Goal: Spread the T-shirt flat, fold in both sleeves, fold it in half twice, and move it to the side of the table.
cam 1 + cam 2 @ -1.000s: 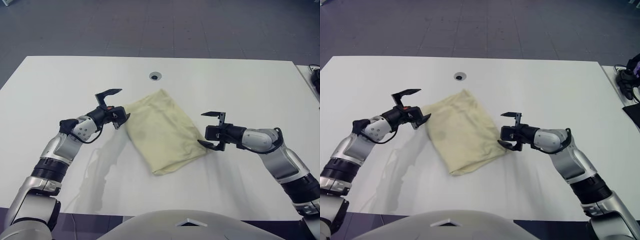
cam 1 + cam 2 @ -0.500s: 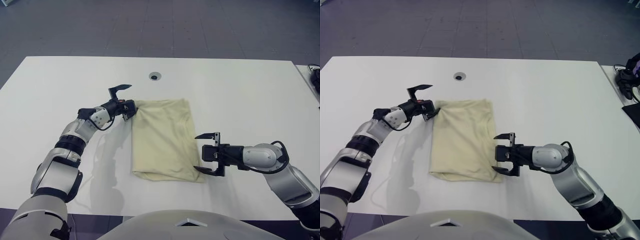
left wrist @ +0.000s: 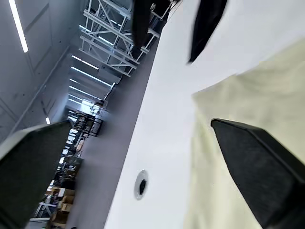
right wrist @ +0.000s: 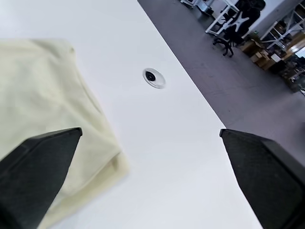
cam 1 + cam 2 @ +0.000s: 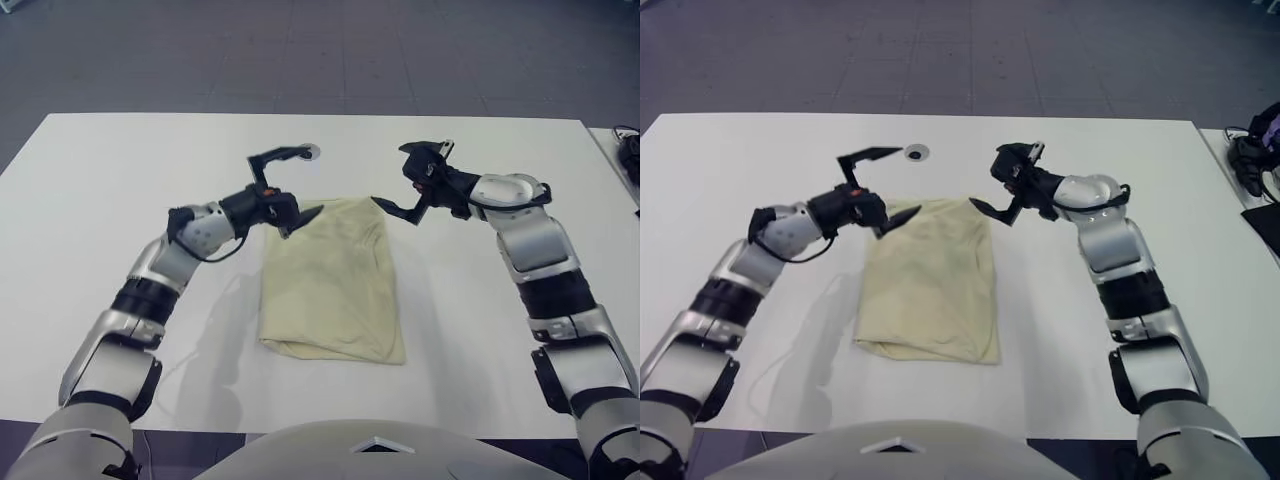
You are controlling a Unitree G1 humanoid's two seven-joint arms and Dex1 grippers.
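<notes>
The pale yellow T-shirt (image 5: 330, 280) lies folded into a narrow rectangle on the white table (image 5: 120, 170), long side running away from me. My left gripper (image 5: 312, 181) is open just above the shirt's far left corner, its lower finger (image 3: 267, 167) over the cloth. At the far right corner my right gripper (image 5: 390, 175) is open too, its lower fingertip close to the fabric edge. The right wrist view has the shirt under and beside one finger. Neither gripper holds anything.
A round cable grommet (image 5: 917, 152) sits in the table just beyond the shirt, behind my left gripper. Bare table spreads to the left, to the right (image 5: 500, 330) and in front. Dark gear (image 5: 1250, 155) lies on a neighbouring surface at the far right.
The shirt turned from diagonal to straight a second ago. Since then my right gripper swung from the shirt's near right corner to its far right corner; the left shifted slightly right.
</notes>
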